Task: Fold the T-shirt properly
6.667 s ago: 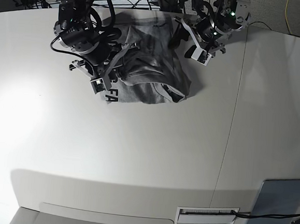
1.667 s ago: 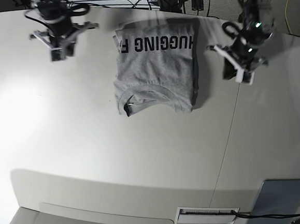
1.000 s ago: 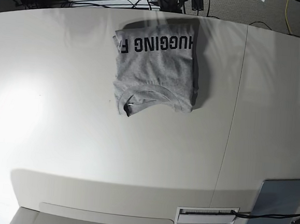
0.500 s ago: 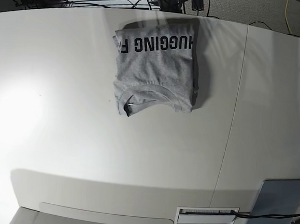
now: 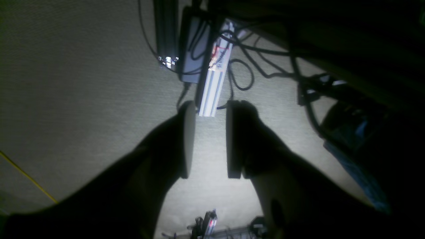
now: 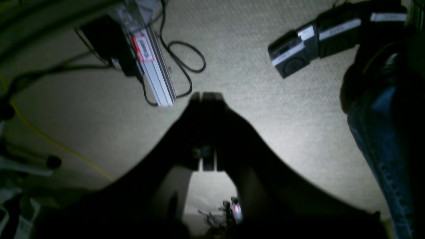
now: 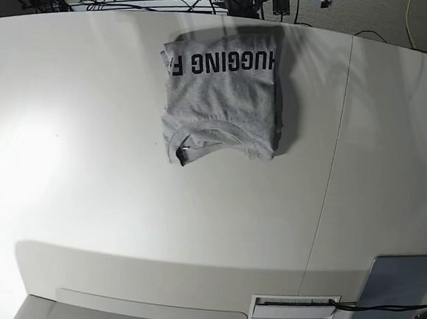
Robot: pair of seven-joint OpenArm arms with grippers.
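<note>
The left fingers [image 5: 187,139] stand narrowly apart, the right fingers [image 6: 208,132] pressed together, both empty above carpet. The T-shirt [image 7: 222,97] lies folded on the surface [image 7: 122,197]; soft and limp, it is probably best pinched at its edges.

Heather-grey cotton T-shirt [image 7: 222,94] w/ black block letters "HUGGING F" across it, plain off-white table [image 7: 120,219] under it, blue-grey flat panel [image 7: 395,292] btm right, beige carpet [image 5: 66,66], thin yellow cable [image 6: 49,141].

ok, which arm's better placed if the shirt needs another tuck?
Left, marginally: left fingers are open, right fingers shut. Both arms hang off the table, over carpet. The T-shirt already looks folded.
</note>
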